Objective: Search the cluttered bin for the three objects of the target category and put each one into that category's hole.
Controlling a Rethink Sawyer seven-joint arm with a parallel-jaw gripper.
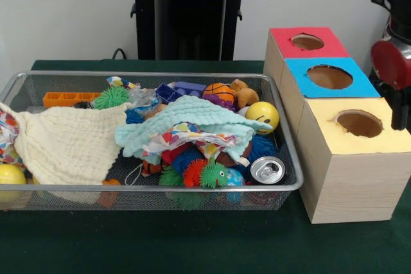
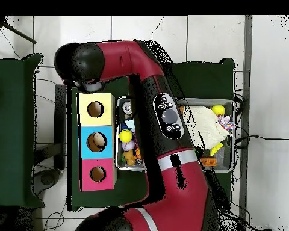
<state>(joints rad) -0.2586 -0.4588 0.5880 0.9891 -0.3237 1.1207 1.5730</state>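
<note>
A wire bin (image 1: 282, 187) holds a heap of toys: a yellow smiley ball (image 1: 262, 115), a small basketball (image 1: 219, 91), spiky red and green balls (image 1: 204, 174), a brown plush toy (image 1: 244, 95) and a drink can (image 1: 267, 170). A mint cloth (image 1: 192, 119) and a cream cloth (image 1: 70, 142) hide much of the heap. My gripper (image 1: 401, 110) hangs at the right edge, by the yellow box (image 1: 350, 158). From overhead the arm's end (image 2: 80, 69) sits just beyond that yellow box (image 2: 108, 102), off the bin (image 2: 229, 103).
Three boxes with round holes stand in a row beside the bin: red (image 1: 334, 46), blue (image 1: 295, 72) and yellow. An orange block (image 1: 67, 98), a blue block (image 1: 186, 88) and another yellow ball (image 1: 11, 174) lie in the bin. The arm's red link (image 2: 171, 120) spans the bin overhead.
</note>
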